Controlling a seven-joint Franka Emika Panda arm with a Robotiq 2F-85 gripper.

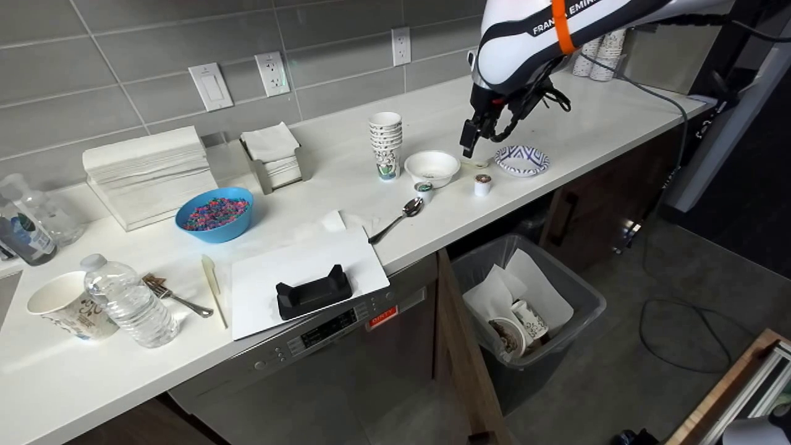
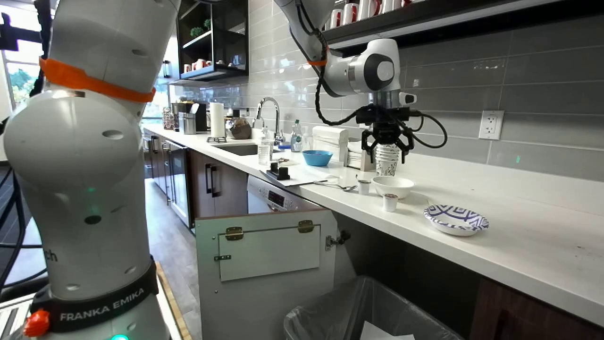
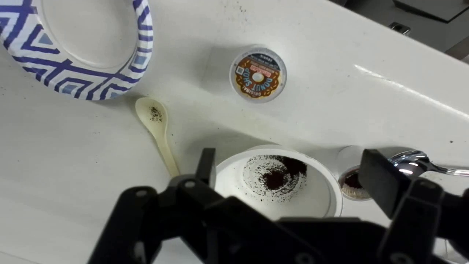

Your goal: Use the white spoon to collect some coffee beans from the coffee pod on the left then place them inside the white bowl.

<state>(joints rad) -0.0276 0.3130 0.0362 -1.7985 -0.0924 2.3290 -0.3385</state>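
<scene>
The white spoon (image 3: 158, 128) lies on the counter in the wrist view, with dark specks in its head; its handle end points toward my gripper. My gripper (image 3: 293, 175) is open and empty above the counter, as an exterior view also shows (image 2: 386, 152). The white bowl (image 3: 331, 183) appears between and beyond my fingers and holds dark coffee grounds. It stands upright in both exterior views (image 1: 432, 162) (image 2: 392, 186). A coffee pod (image 3: 355, 192) with dark contents stands beside the bowl, partly hidden by a finger; it also shows in both exterior views (image 1: 424, 193) (image 2: 364, 188).
A closed pod with a brown lid (image 3: 258, 75) stands near the counter's front edge. A blue-patterned paper bowl (image 3: 73, 79) is near the spoon head. A metal spoon (image 1: 398, 217), a cup stack (image 1: 386, 145) and a blue bowl (image 1: 232, 230) are around. A bin (image 1: 593, 303) stands below.
</scene>
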